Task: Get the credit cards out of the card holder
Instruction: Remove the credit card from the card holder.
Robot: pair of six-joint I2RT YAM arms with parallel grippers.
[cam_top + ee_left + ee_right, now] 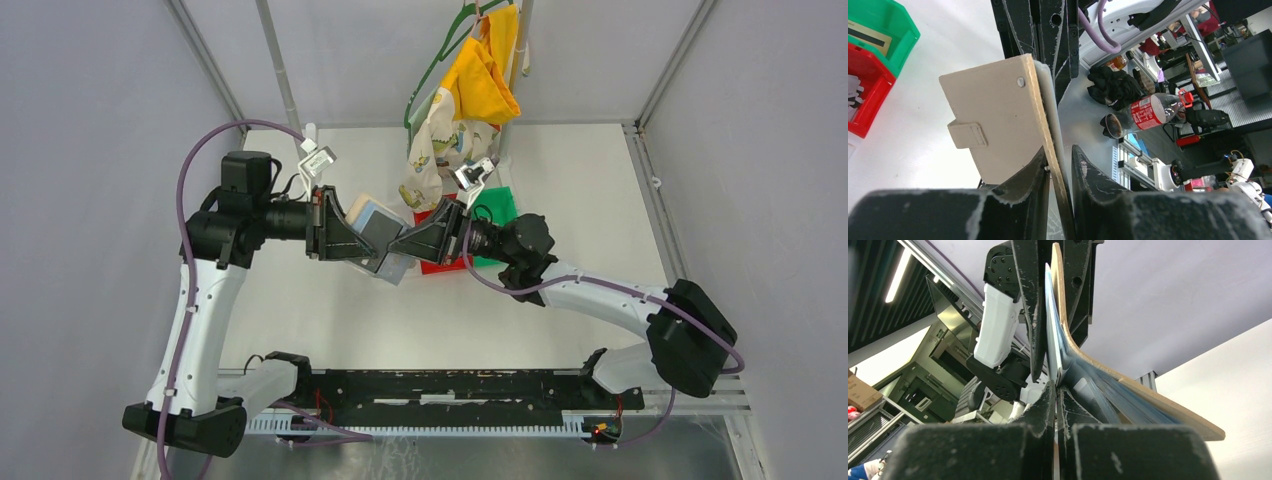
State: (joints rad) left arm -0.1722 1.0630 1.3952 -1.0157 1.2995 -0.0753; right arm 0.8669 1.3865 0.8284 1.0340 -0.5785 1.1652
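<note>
1. The card holder (993,115) is held off the table (560,200) between the two arms, above and just left of the red bin (440,265) and green bin (500,205)
2. The left gripper (1059,150) is seen with its jaws clamped on the lower edge of the tan cover; the snap tab faces the left wrist camera
3. The right gripper (1055,387) is seen with its jaws fully closed at the edge of the pale inner sleeves (1088,385); whether a card is pinched between them cannot be told
4. No credit cards are seen free of the holder. A dark grey rectangle (382,238) shows on the inner face in the top view and may be one of them
5. Step in hand, as judged: a card is to be drawn out of its sleeve by the right arm while the holder is braced by the left
6. To do it well:
   - the pull should be kept in line with the sleeve opening, so the card slides and is not bent
   - the left clamp should be kept firm on the cover only, away from the sleeve mouth, so the card is not trapped
   - the pinch should be checked to be on the card and not on the clear plastic alone
7. Risk, as judged: if only sleeve is pinched, the whole holder may be dragged or twisted out of the left jaws
</note>
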